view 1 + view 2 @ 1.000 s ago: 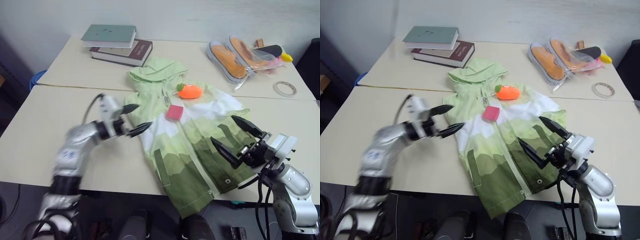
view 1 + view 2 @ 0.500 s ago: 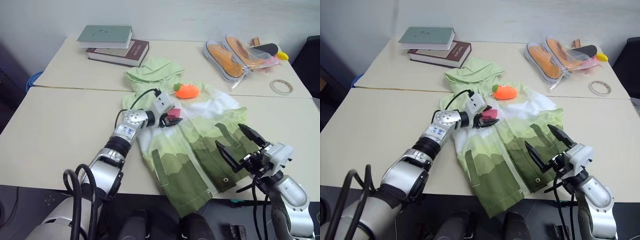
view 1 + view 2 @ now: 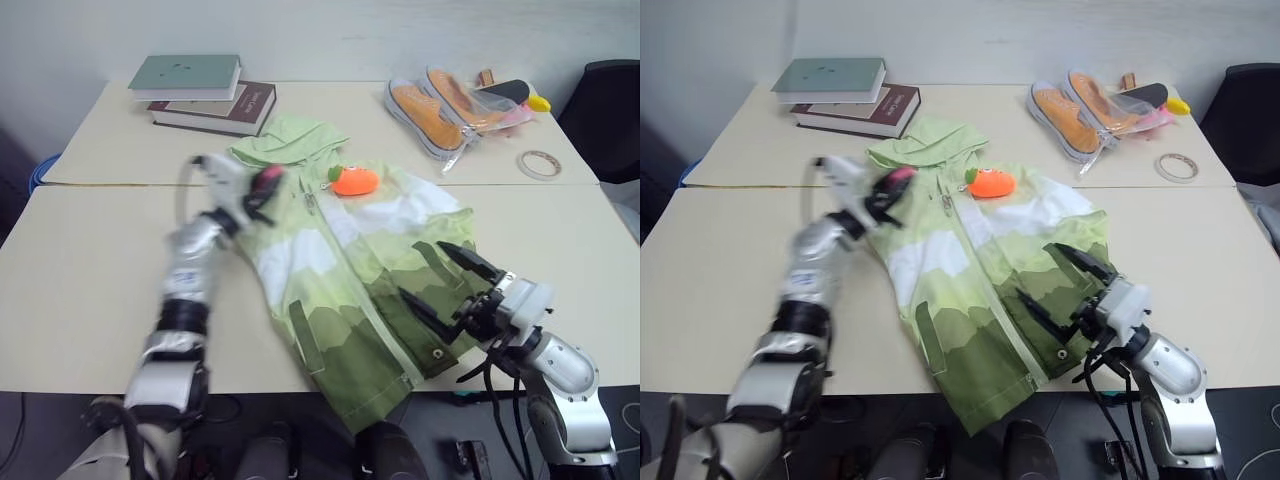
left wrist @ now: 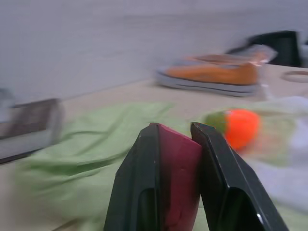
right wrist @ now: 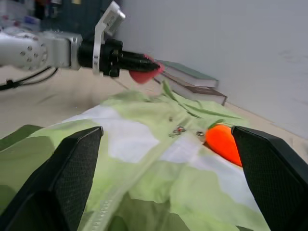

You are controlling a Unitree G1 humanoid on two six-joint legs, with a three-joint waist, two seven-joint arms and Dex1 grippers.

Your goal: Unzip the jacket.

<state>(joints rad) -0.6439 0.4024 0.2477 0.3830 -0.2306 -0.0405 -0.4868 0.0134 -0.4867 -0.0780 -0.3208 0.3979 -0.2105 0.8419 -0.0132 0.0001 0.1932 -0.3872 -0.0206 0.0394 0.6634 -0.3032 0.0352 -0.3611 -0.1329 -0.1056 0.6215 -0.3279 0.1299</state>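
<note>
On the table, jacket lies under right gripper.

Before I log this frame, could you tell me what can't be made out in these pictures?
- Left gripper: motion-blurred in the eye views; its grip on the red block reads in the left wrist view.
- Jacket zip pull: too small in the eye views.
- Jacket hem: hangs over the table edge.
- Shoes: partly behind a plastic bag.
</note>
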